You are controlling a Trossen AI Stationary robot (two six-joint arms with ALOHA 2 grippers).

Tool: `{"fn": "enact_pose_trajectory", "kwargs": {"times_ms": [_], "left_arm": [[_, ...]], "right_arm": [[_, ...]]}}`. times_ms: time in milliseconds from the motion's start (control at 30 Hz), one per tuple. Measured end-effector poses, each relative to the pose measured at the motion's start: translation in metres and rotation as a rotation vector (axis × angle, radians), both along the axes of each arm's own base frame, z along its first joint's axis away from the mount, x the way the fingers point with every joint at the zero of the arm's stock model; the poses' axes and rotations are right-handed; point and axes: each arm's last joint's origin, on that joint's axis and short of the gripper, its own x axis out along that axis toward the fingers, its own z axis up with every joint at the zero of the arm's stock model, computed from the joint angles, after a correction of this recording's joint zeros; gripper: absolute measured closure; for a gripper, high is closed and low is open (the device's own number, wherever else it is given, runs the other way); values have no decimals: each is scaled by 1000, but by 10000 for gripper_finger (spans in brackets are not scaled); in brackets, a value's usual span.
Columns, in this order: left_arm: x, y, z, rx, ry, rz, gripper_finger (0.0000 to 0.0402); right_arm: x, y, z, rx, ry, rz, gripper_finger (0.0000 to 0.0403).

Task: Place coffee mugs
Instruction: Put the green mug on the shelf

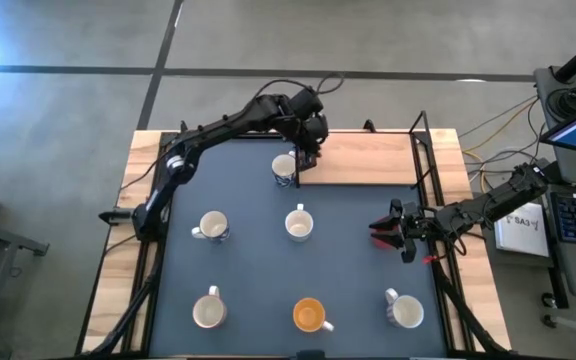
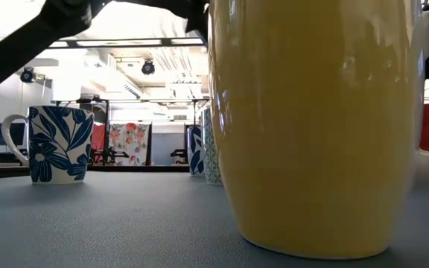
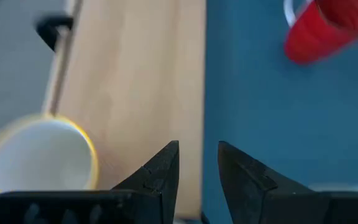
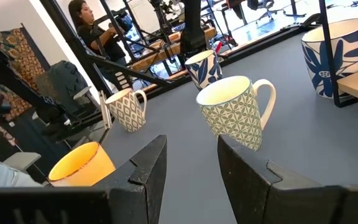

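Mugs sit spread over a dark mat on our desk [image 1: 143, 150], seen from above: 1 blue-patterned mug [image 1: 284, 169] at the far edge of the mat, touching or just beside a pale wooden board [image 1: 363, 160]; 2 white-rimmed mugs in the middle row, 1 to the left [image 1: 212, 226] and 1 at centre [image 1: 299, 224]; and 3 in the near row, a cream one at left [image 1: 208, 311], an orange mug [image 1: 310, 315] in the middle and a white one at right [image 1: 404, 311]. Our left gripper [image 1: 306, 152] hangs at the board's left end, right beside the blue-patterned mug; its wrist camera shows the jaws a little apart with nothing between them, a cream mug rim off to one side and a red mug [image 3: 328, 28] farther away on the mat. Our right gripper [image 1: 400, 232] waits low at the mat's right side with something red at its tip, which we cannot tell from the frames is gripped; its wrist camera shows the jaws spread with nothing visible between them, facing a green-patterned mug [image 4: 236, 112]. We judge the left arm to be the working one, with a pale yellow-rimmed mug just set down on the board. The risk from here is a knock: the jaws sit so close to the blue-patterned mug and the board's edge that a sideways move could tip the mug or push it onto the board. A pinch on the thin rim could also slip.
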Motion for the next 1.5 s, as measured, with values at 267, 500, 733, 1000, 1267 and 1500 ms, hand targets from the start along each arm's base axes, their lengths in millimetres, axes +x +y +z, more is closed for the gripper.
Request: {"fn": "enact_pose_trajectory", "kwargs": {"times_ms": [267,500,733,1000,1267,1500], "left_arm": [[-21,-34,13,-36,176,20,310],[-25,-69,20,46,288,77,310],[-33,-87,9,13,352,105,296],[-50,-116,-18,-54,239,196,276],[-59,-135,-59,-128,185,299,262],[-56,-150,-70,-34,199,332,261]], "right_arm": [[0,0,0,0,0,0,271],[0,0,0,0,0,0,271],[0,0,0,0,0,0,271],[0,0,0,0,0,1,271],[0,0,0,0,0,0,271],[0,0,0,0,0,0,271]]}}
